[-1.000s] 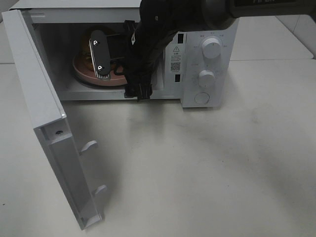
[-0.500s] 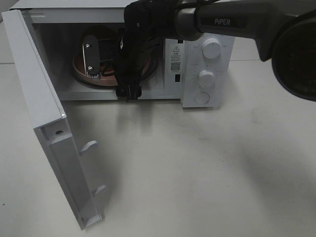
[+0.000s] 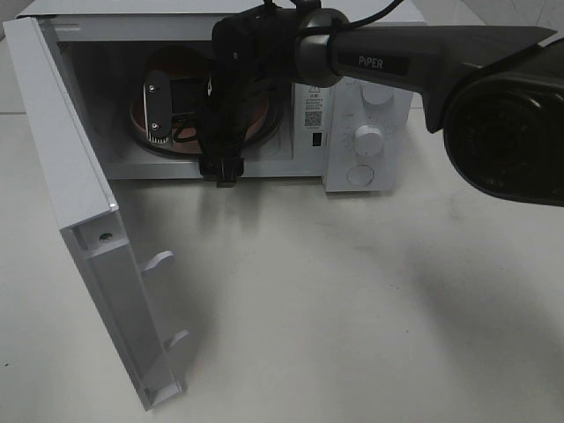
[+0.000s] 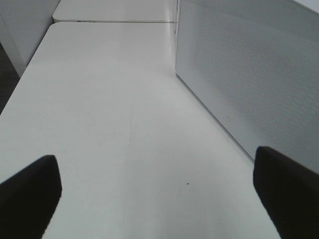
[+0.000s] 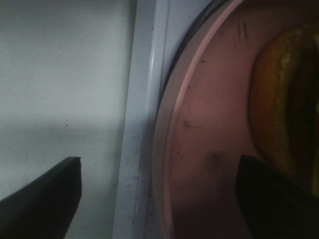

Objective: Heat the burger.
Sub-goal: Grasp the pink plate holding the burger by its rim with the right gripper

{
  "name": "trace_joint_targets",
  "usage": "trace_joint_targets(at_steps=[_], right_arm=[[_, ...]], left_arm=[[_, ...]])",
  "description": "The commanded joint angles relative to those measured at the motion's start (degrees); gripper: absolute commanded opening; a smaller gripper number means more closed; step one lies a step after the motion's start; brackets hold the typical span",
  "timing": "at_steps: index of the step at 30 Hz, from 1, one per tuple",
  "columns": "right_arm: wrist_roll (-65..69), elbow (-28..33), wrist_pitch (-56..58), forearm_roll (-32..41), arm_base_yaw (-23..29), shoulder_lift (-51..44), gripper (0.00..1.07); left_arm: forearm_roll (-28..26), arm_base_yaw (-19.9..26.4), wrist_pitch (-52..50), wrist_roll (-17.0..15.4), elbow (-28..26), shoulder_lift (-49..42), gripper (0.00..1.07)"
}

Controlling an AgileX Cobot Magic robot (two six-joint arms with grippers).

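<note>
We find the burger (image 5: 286,104) on the pink plate (image 5: 204,149) inside the microwave (image 3: 361,106). The right gripper (image 5: 159,194) stands parted, grasping nothing. Placement appears complete; next, withdrawal and closing the door (image 3: 79,220).

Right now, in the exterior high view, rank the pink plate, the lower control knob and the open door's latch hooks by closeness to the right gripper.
From the right gripper:
1. Pink plate, beneath it, inside the microwave.
2. Lower control knob, on the right-hand panel.
3. Latch hooks, on the open door, toward the camera.
</note>
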Motion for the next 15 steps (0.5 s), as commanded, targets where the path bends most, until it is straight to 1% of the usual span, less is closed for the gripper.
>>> trace_joint_targets(at_steps=[1,5,10,11,12,13,14,15], right_arm=[[0.6,-1.3,0.6,0.5,-0.5,0.9,0.80],[0.5,-1.8,0.2,1.1,-0.6,1.4,0.77],[0.6,-2.4,1.0,1.7,-0.6,1.8,0.72],[0.6,-2.4,1.1,1.7,-0.6,1.8,0.66],[0.6,-2.4,1.1,1.7,-0.6,1.8,0.62],[0.6,-2.4,1.1,1.7,-0.6,1.8,0.62],[0.6,-2.4,1.1,1.7,-0.6,1.8,0.52],[0.6,-2.4,1.3,1.7,-0.6,1.8,0.38]], left_arm=[[-0.2,-0.3,-0.5,-0.2,0.2,-1.3,0.98],[-0.2,-0.3,-0.5,-0.2,0.2,-1.3,0.98],[-0.2,-0.3,-0.5,-0.2,0.2,-1.3,0.98],[-0.2,-0.3,-0.5,-0.2,0.2,-1.3,0.98],[-0.2,-0.3,-0.5,-0.2,0.2,-1.3,0.98],[-0.2,-0.3,-0.5,-0.2,0.2,-1.3,0.98],[-0.2,-0.3,-0.5,-0.2,0.2,-1.3,0.98],[-0.2,-0.3,-0.5,-0.2,0.2,-1.3,0.98]])
